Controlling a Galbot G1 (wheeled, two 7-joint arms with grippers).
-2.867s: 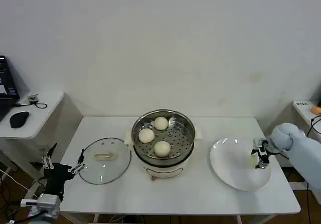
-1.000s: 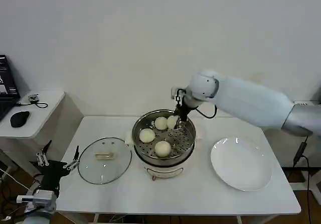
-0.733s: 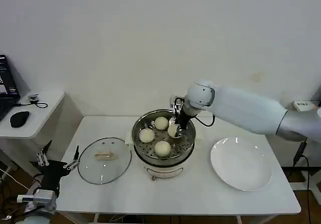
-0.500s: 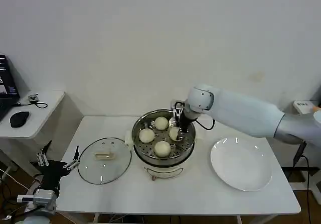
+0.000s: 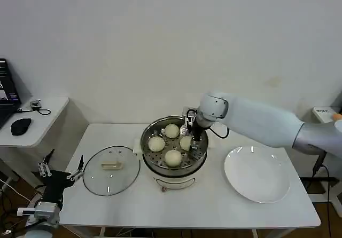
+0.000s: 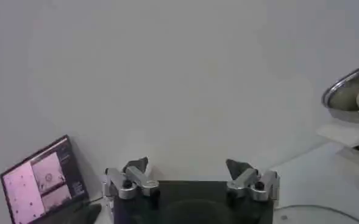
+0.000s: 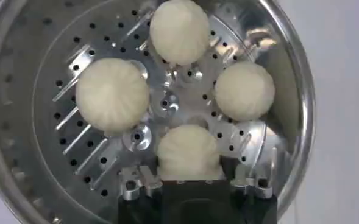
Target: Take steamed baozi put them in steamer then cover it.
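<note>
White baozi sits between right gripper's fingers, spread, inside steamer.

Four baozi are set in the steamer (mid-table), flanked by the cover left and a plate right.

Four baozi in steamer; glass cover flat alongside

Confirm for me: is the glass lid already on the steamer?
No, the lid lies flat on the table, beside the open steamer.
</note>
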